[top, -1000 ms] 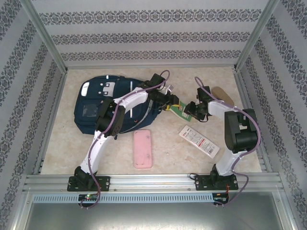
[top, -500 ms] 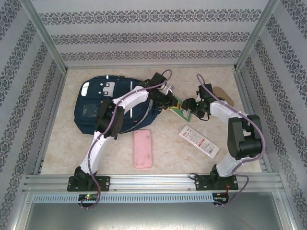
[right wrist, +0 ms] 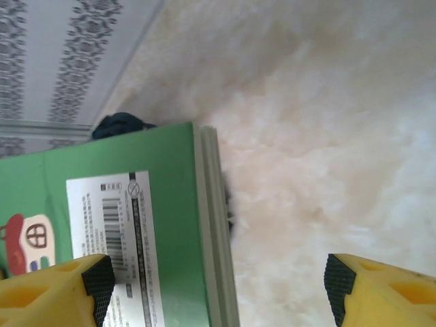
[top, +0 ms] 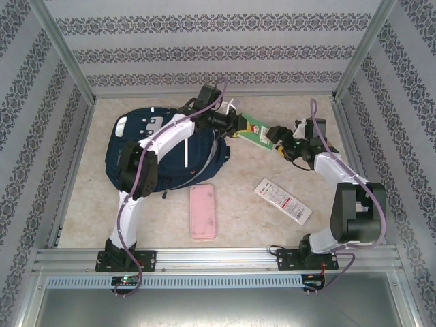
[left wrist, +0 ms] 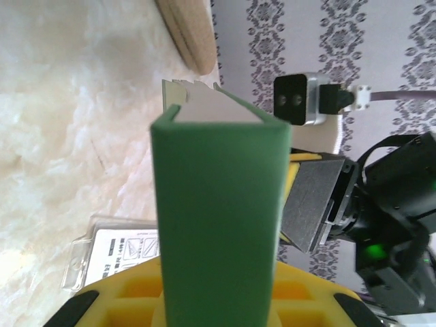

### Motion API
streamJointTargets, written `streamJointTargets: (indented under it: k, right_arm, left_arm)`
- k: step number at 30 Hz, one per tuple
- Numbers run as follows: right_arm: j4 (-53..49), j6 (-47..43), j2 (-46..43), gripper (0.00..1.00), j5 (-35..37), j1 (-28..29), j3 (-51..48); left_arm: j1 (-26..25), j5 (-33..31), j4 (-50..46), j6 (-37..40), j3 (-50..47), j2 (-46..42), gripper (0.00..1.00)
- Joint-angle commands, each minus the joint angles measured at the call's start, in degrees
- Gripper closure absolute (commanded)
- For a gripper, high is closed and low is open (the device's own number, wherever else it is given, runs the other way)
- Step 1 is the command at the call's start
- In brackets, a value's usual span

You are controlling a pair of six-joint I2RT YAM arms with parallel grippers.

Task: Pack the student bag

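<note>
Top external view: the student bag (top: pixel 204 160) lies flat on the left half of the table (top: pixel 259 225). It is navy fabric, front face up, with a thin white stripe and grey patches toward its far end. No opening faces this camera, so its contents cannot be determined.

The green book (top: pixel 257 133) is outside the bag, just beyond its right edge, and spans the gap between the two grippers. It is a thin, flat, rigid volume with a smooth green cover. The right wrist view shows a white barcode label (right wrist: pixel 105 231) on that cover and pale page edges along one side.

The left arm reaches over the bag. The left gripper (top: pixel 237 127) is clamped on the near end of the book, and the left wrist view shows the spine rising upright from between its yellow fingers (left wrist: pixel 82 303).

The right arm is bent sharply at the elbow and reaches inward. The right gripper (top: pixel 281 136) meets the book's far end with its jaws spread wide, one black pad in front of the cover and the other clear of it.

A pink rounded case (top: pixel 202 212) and a clear blister pack (top: pixel 283 201) lie flat nearer the bases, well apart. A pale wooden piece (left wrist: pixel 187 30) rests on the table beyond the book.
</note>
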Motion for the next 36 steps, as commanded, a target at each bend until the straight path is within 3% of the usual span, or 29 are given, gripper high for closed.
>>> streamJointTargets:
  k: [1, 9, 11, 12, 15, 17, 21, 23, 24, 25, 27, 31, 36]
  right_arm:
    - [11.4, 8.3, 2.0, 0.18, -9.7, -0.1, -1.3]
    - [35.6, 25.6, 9.1, 0.17, -17.3, -0.1, -3.5]
    - [39.8, 28.4, 10.1, 0.21, -18.1, -0.1, -3.8]
    - [42.3, 30.0, 10.6, 0.26, -18.4, -0.2, -4.0]
    - [46.5, 32.3, 11.3, 0.54, -18.4, -0.5, -4.3]
    - [46.1, 31.8, 11.1, 0.63, -17.9, -0.8, -4.7]
    - [45.6, 31.0, 10.8, 1.00, -16.9, -1.5, -5.9]
    - [45.8, 30.8, 10.8, 1.00, -16.8, -1.4, -6.2]
    - [45.8, 30.7, 10.7, 1.00, -16.8, -1.5, -6.2]
    - [45.6, 30.4, 10.5, 1.00, -16.7, -1.5, -6.3]
    - [44.1, 29.0, 9.4, 1.00, -16.0, -1.5, -6.5]
    - [37.4, 23.9, 6.1, 1.00, -13.8, -1.5, -6.7]
    - [31.1, 19.7, 3.4, 1.00, -11.3, -1.0, -7.1]
  left_arm:
    - [0.1, 4.8, 10.0, -5.3, -1.0, -3.0, 1.00]
    - [0.2, 6.6, 24.5, -15.9, -5.2, -3.1, 1.00]
    - [0.3, 6.8, 24.7, -16.0, -5.0, -3.1, 1.00]
    - [0.3, 6.6, 23.1, -14.9, -4.8, -3.1, 1.00]
    - [0.7, 6.3, 16.7, -10.1, -3.7, -3.2, 1.00]
    - [1.2, 6.4, 13.8, -8.1, -3.5, -3.1, 1.00]
    - [1.9, 6.9, 9.5, -5.0, -3.3, -3.2, 1.00]
    - [2.2, 6.0, 4.9, -1.3, -2.3, -3.3, 0.98]
    - [2.5, 4.8, -0.1, 2.3, -0.9, -3.3, 0.87]
    - [2.7, 2.6, -6.1, 6.8, 1.1, -3.2, 0.72]
    - [3.3, -3.7, -17.5, 15.0, 4.6, -3.3, 0.51]
    - [4.2, -20.5, -31.7, 25.0, 8.2, -4.0, 0.48]
    - [4.0, -43.8, -40.0, 29.9, 8.4, -3.6, 0.48]
